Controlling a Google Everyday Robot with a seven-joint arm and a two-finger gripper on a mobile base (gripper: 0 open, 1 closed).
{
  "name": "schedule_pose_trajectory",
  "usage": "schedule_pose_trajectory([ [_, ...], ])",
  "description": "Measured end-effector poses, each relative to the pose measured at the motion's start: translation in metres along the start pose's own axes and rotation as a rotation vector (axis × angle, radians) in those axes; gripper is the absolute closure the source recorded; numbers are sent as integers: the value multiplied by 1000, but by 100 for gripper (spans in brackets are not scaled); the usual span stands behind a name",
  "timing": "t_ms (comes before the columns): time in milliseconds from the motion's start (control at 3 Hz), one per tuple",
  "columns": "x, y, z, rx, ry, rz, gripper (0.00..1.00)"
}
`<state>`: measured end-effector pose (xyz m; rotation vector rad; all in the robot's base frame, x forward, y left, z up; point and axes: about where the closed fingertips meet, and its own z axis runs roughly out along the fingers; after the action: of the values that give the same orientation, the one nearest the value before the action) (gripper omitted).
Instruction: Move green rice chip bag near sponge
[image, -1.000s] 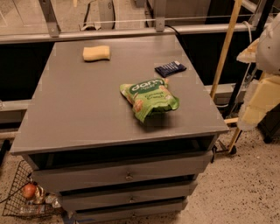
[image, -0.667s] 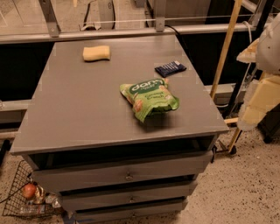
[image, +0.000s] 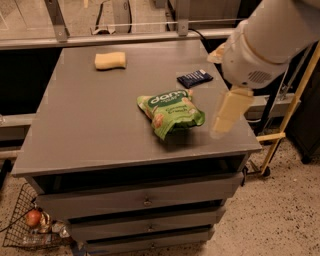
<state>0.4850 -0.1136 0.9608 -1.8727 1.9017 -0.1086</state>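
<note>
The green rice chip bag lies flat near the middle right of the grey table top, white lettering up. The pale yellow sponge lies at the table's far left, well apart from the bag. My gripper hangs from the big white arm over the table's right edge, just right of the bag and well above the surface, not touching it.
A small dark blue flat packet lies behind the bag, close to my arm. The table has drawers below. A wire basket with a red fruit sits on the floor at left. A yellow pole leans at right.
My arm has swung in from the right edge of the view to over the table's right side, beside the bag. The bag, sponge and packet have not moved.
</note>
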Motion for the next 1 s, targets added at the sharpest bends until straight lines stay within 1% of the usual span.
schedule_pose_trajectory([
  [333,-52,-8,35,41,-71,-97,0],
  [667,-87,-5,69,55,-90,-167,0],
  [1000,-93,-1,97,40,-65,-178,0],
])
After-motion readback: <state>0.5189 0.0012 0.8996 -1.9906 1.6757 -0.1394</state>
